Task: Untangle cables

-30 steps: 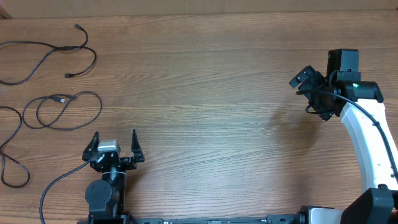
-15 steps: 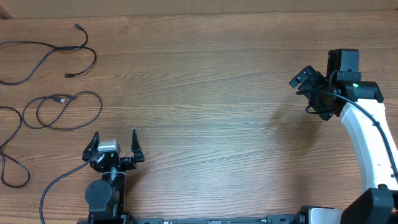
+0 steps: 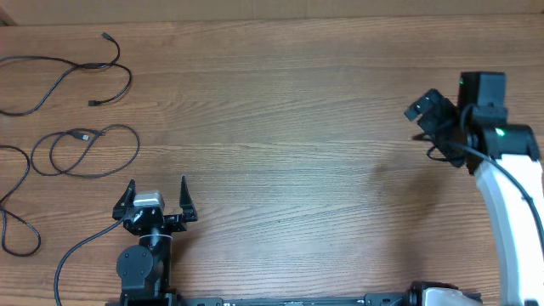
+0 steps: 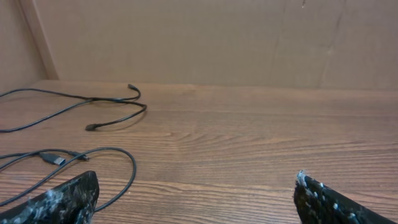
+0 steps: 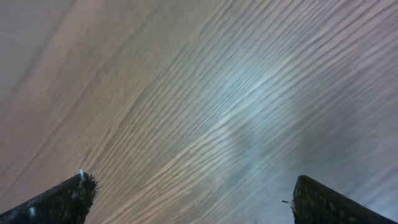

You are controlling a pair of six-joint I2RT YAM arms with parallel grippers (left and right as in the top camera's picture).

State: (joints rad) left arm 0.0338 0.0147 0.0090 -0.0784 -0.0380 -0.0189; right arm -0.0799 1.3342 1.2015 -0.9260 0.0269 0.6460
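Several thin black cables lie at the table's far left. One cable [image 3: 127, 81] [image 4: 118, 99] curves near the back edge, with small plugs at its ends. A looped cable [image 3: 136, 149] [image 4: 132, 168] lies below it, and another strand [image 3: 37, 242] runs along the left edge. My left gripper [image 3: 157, 191] [image 4: 196, 199] stands open at the front, right of the loop, touching no cable. My right gripper [image 3: 427, 127] [image 5: 193, 193] hangs open over bare wood at the far right, far from every cable.
A thicker black lead [image 3: 72, 255] runs from the left gripper toward the front edge. A brown cardboard wall [image 4: 217, 37] stands behind the table. The white right arm [image 3: 510, 212] fills the right edge.
The right arm has shifted slightly to the right and upward. The left arm and the cables have not moved.
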